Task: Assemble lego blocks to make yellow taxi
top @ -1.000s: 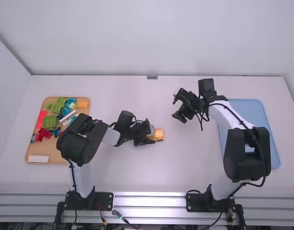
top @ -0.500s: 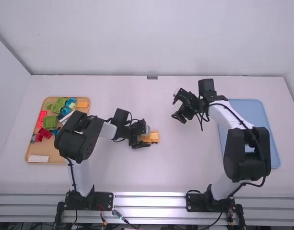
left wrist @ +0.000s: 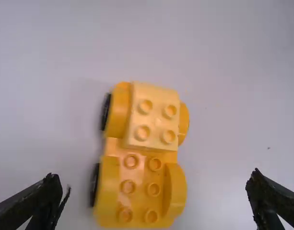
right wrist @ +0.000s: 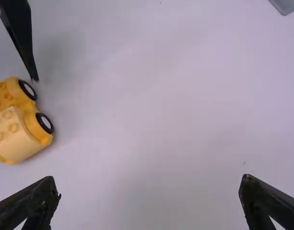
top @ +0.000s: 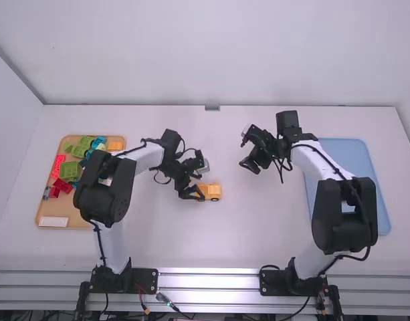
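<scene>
1 tan tray [top: 77, 208] of red and green blocks [top: 69, 170], left; 1 blue tray [top: 381, 200], right

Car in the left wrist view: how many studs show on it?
10: four on the pale block, two by two; six on the yellow base, two by three. Others may be hidden.

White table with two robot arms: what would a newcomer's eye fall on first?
Probably the little yellow toy car near the middle of the white table, with the left hand open close by it. The two bulky arms would come next, reaching in from the near edge, then the tan tray of bright blocks at the far left.
</scene>
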Robot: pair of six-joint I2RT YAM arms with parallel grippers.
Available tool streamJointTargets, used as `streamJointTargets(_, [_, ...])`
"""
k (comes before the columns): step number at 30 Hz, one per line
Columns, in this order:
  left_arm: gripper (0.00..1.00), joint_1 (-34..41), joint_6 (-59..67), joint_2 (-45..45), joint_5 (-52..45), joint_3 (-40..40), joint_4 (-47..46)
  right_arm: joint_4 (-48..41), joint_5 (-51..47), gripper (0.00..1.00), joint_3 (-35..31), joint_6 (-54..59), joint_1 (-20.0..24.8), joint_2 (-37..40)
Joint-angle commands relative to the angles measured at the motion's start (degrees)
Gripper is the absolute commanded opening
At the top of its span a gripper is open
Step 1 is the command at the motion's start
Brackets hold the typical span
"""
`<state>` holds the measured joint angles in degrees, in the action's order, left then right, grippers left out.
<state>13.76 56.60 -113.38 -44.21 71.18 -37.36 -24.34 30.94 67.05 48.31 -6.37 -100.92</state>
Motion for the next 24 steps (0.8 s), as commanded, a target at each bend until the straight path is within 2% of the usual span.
streamJointTargets(1, [0.99, -2.4, 0.2, 3.7, 1.6, 8.9, -7.8, -0.6, 0.5, 0.99, 0.0, 0.6, 0.0, -0.4])
streamJointTargets(4, [0.99, -4.2, -0.8, 3.7, 5.3, 16.0, -14.3, -0.9, 0.5, 0.99, 0.0, 0.6, -0.1, -0.4])
streamJointTargets(6, [0.99, -6.2, -8.0, 3.7, 11.1, 21.2, -16.4, -1.4, 0.6, 0.99, 0.0, 1.3, 0.0, -0.4])
streamJointTargets(9, [0.99, -9.7, -24.3, 3.7, 23.0, 26.1, -14.6, -1.6, 0.5, 0.99, 0.0, 1.4, 0.0, -0.4])
streamJointTargets(11, [0.99, -13.2, -38.0, 3.7, 34.1, 28.2, -12.7, -1.5, 0.6, 0.99, 0.0, 1.4, -0.1, -0.4])
streamJointTargets(14, [0.99, -17.1, -51.0, 3.7, 42.8, 29.0, -11.6, -1.6, 0.5, 0.99, 0.0, 1.4, 0.0, -0.4])
streamJointTargets(16, [0.99, -20.9, -57.2, 3.7, 45.4, 28.8, -11.3, -1.8, 0.5, 0.99, 0.0, 1.0, -0.1, -0.4])
streamJointTargets(18, [0.99, -23.6, -57.8, 3.5, 44.4, 28.7, -12.2, -1.8, 0.5, 0.99, 0.0, 1.0, -0.1, -0.4])
streamJointTargets(24, [0.99, -32.5, -58.8, 2.4, 36.1, 28.0, -15.3, -1.9, 0.5, 0.99, 0.0, 1.2, 0.0, -0.4])
